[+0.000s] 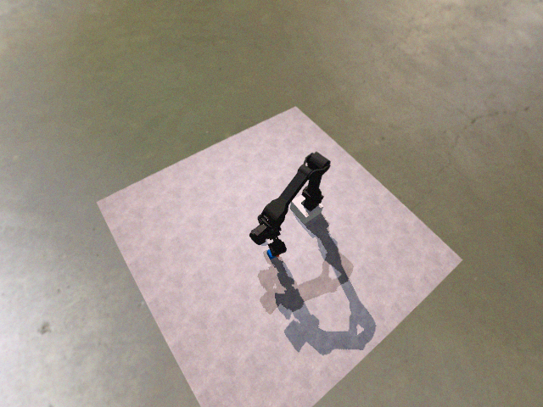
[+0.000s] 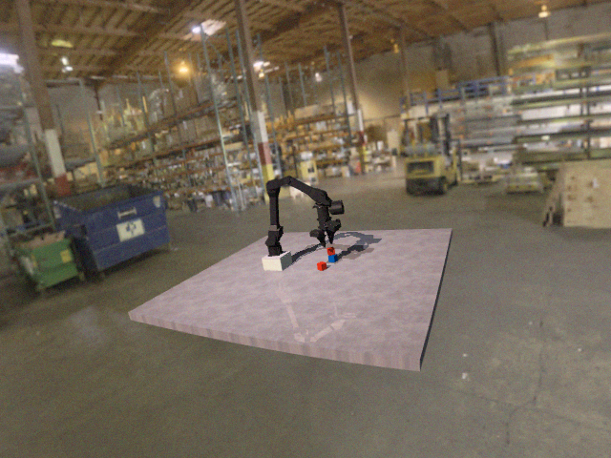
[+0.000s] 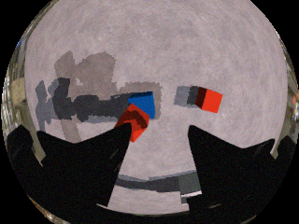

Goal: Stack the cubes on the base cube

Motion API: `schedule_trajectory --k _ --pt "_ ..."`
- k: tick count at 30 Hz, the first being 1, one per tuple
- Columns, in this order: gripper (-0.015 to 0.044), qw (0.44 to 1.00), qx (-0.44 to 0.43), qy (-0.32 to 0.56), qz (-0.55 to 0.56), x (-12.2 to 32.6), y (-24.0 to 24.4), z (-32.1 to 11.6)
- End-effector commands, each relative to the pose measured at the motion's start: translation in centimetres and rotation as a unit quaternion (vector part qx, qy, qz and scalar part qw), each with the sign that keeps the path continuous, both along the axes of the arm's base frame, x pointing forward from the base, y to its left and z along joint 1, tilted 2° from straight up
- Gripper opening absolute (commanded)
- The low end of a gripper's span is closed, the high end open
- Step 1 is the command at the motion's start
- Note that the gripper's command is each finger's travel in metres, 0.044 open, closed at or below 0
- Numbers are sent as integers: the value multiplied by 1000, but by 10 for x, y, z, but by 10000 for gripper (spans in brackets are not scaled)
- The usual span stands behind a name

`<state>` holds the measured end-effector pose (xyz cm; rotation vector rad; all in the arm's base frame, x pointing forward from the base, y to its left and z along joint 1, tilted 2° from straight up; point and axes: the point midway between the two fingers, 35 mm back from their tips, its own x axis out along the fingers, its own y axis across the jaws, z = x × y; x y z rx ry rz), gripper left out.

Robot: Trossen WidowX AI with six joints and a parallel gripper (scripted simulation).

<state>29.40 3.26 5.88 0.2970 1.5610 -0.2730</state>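
The blue base cube (image 1: 270, 253) (image 2: 332, 258) (image 3: 146, 103) stands on the pale platform. One red cube (image 2: 330, 250) (image 3: 137, 131) rests on top of it, offset towards one corner and turned relative to it; in the wrist view it partly hides the blue cube. The other red cube (image 2: 322, 266) (image 3: 212, 100) lies on the platform a short way off, apart from the base cube. My gripper (image 2: 327, 244) (image 3: 160, 129) is open and empty, just above the upper red cube; the left fingertip overlaps that cube in the wrist view. Whether they touch is unclear.
The arm's white base block (image 1: 302, 210) (image 2: 272, 262) stands on the platform (image 1: 184, 219) (image 2: 237, 305) behind the cubes. The arm arches over from it. Shadows of the arm fall across the platform around the blue cube.
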Motion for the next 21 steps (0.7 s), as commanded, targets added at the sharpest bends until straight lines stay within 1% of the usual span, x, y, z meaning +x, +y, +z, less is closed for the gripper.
schedule_trajectory --k 1,6,11,16,21 --pt "265 997 -1 -1 82 0 -11 4" --pt "265 981 0 -2 195 -2 -25 8" --pt "265 952 0 -4 305 -4 -39 13" --pt "265 912 1 -5 411 -6 -52 18" --pt "265 859 2 -6 512 -10 -66 22"
